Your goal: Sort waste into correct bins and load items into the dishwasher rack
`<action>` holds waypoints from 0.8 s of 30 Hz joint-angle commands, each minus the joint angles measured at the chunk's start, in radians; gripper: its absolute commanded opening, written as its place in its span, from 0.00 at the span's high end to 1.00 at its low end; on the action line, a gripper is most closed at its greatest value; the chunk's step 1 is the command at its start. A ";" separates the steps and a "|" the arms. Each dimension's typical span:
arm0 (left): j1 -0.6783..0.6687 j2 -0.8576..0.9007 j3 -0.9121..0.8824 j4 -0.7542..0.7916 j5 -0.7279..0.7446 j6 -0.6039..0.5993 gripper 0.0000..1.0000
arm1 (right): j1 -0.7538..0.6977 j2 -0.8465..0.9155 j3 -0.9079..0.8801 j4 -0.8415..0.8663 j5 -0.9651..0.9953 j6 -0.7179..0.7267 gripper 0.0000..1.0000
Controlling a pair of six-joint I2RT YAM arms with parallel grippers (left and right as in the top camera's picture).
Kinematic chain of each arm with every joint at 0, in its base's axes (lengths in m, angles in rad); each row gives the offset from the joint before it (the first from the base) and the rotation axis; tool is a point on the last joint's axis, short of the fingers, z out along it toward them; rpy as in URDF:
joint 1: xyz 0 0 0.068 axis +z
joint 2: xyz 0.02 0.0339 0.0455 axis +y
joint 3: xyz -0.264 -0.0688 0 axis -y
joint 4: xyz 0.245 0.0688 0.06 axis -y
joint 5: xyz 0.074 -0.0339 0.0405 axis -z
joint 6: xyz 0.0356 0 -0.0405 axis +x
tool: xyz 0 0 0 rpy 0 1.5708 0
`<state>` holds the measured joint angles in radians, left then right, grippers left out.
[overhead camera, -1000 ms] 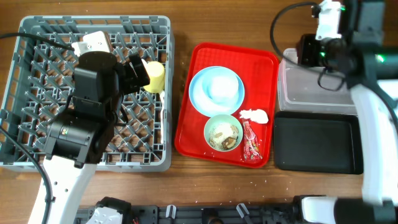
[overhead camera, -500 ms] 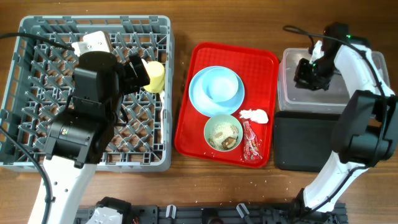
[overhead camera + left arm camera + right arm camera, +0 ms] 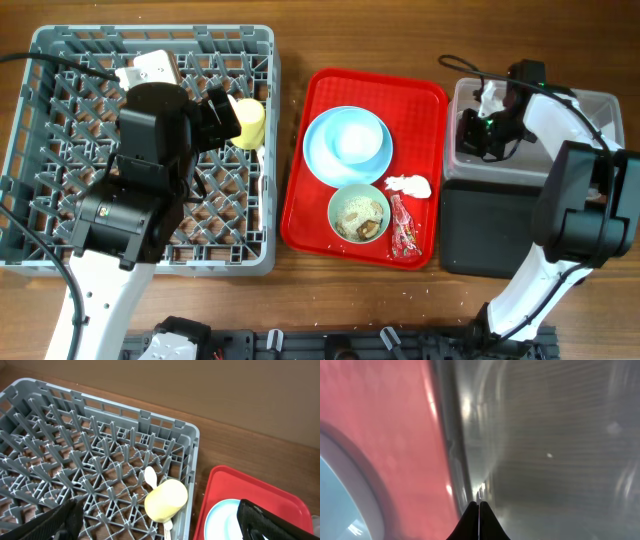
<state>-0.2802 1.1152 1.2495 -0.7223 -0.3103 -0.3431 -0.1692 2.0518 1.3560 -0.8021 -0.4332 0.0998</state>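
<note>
So, nearest you on the red serving tray [image 3: 318, 205], the snack wrapper [image 3: 405, 228] lay by the near right corner, just beside a mint bowl [image 3: 336, 210] holding the food scraps [image 3: 363, 219]. Just beyond them sat the crumpled napkin [image 3: 408, 186]. Farther back, the second bowl [image 3: 358, 140] rested on the pale blue plate [image 3: 315, 152].

To the right, the black tray [image 3: 480, 230] lay on the desk [image 3: 295, 30], with the clear tub [image 3: 565, 105] right behind it. Your right jaws were pressed shut with nothing visible between them, poised at the tub's left wall.

On the left, your left jaws stood wide open, gripping nothing, above the far right part of the dishwasher rack [image 3: 60, 150]. The yellow cup [image 3: 166, 500] lay on its side in the rack ahead of them, 1 white spoon [image 3: 150, 476] just beside it.
</note>
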 commanded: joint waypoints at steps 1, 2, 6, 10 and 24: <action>0.003 -0.002 -0.002 0.003 -0.013 -0.009 0.00 | 0.058 0.006 -0.023 0.020 -0.039 -0.018 0.96; 0.003 -0.002 -0.002 0.003 -0.013 -0.009 0.00 | 0.069 0.006 -0.023 0.030 -0.039 -0.018 0.96; 0.003 -0.002 -0.002 0.003 -0.013 -0.009 0.00 | 0.084 0.006 -0.023 0.069 -0.029 -0.018 0.96; 0.003 -0.002 -0.002 0.003 -0.013 -0.009 0.00 | 0.084 0.010 -0.023 0.121 0.072 -0.018 0.95; 0.003 -0.002 -0.002 0.003 -0.013 -0.009 0.00 | 0.144 0.072 -0.023 0.225 0.035 -0.093 0.95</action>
<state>-0.2802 1.1152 1.2495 -0.7223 -0.3103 -0.3431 -0.0574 2.0602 1.3441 -0.5755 -0.3923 0.0601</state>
